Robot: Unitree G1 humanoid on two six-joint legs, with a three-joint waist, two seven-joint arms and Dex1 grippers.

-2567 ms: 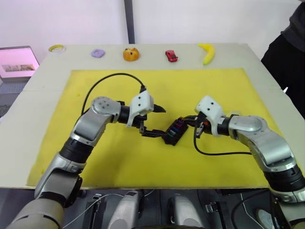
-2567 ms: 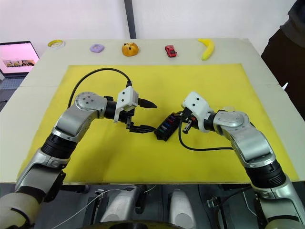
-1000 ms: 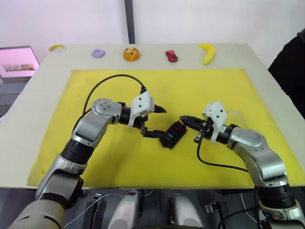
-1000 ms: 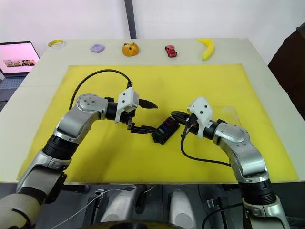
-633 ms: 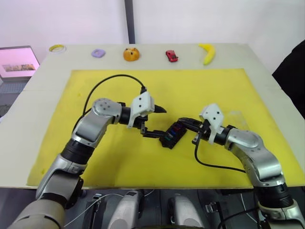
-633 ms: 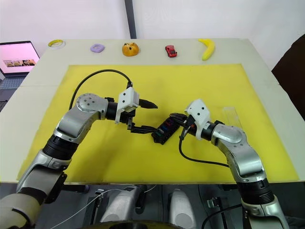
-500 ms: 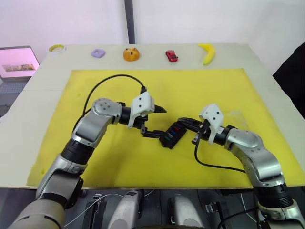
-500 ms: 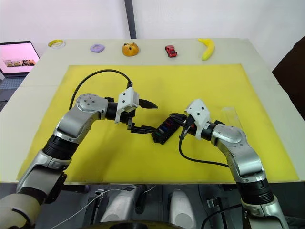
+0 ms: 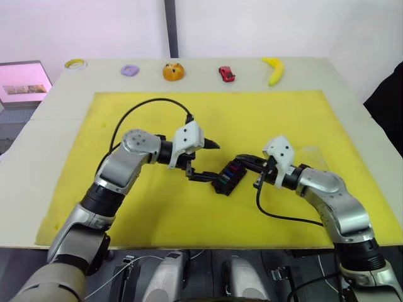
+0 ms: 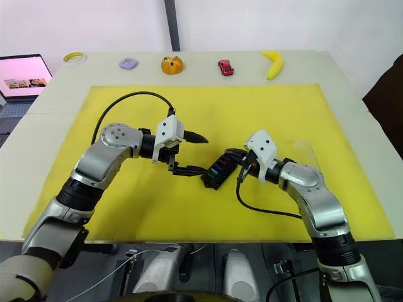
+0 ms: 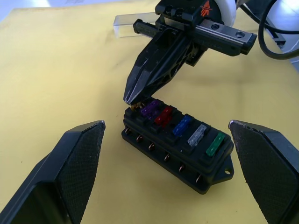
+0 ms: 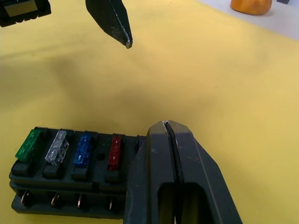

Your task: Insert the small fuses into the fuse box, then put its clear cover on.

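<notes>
Right end effector (image 11: 133, 97) has advanced onto diagonally lying fuse box (image 11: 177, 147).

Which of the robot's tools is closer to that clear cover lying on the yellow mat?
The right tool: it is at the fuse box, with the clear cover just behind its arm. The left tool is at the box's left end.

Matt black plastic fuse box (image 11: 177, 149), translucent glossy plastic small fuses (image 11: 181, 125), textured black pincer pads (image 11: 79, 161), matt yellow mat (image 9: 157, 214)
</notes>
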